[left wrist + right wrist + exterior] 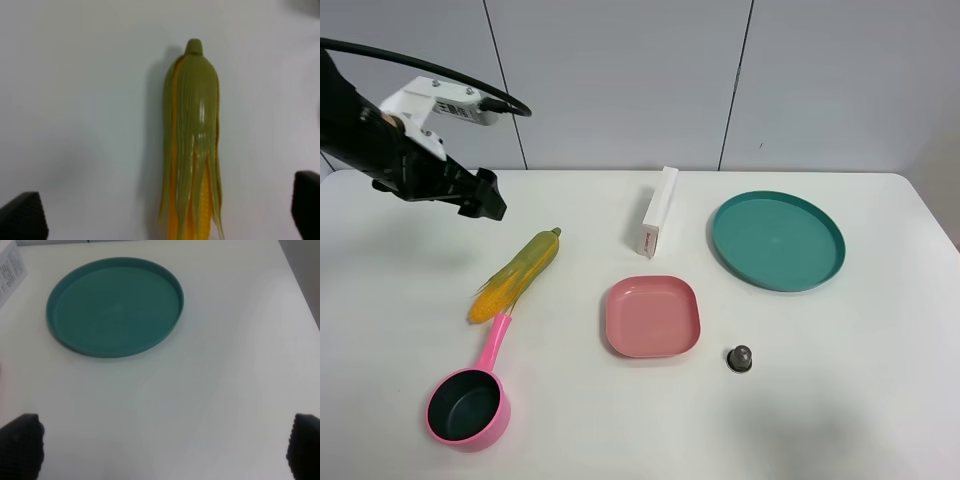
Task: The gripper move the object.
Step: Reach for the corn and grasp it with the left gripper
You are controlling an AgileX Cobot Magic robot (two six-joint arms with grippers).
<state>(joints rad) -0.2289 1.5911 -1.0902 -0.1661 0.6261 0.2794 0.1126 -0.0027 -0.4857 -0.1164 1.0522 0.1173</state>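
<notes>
The corn cob (517, 275) lies on the white table, green husk end toward the back, yellow kernel end next to the pink saucepan's handle. My left gripper (485, 195) hovers up and to the left of the cob, apart from it. In the left wrist view the gripper (164, 216) is open, its fingertips (22, 218) wide on either side of the cob (192, 135), holding nothing. My right gripper (162, 447) is open and empty over bare table; it is out of the exterior view.
A pink saucepan (470, 405) with a dark inside sits front left. A pink square plate (652, 316) is mid-table, a white box (658, 212) behind it, a teal round plate (777, 240) (115, 305) at right, and a small dark cap (739, 357) in front.
</notes>
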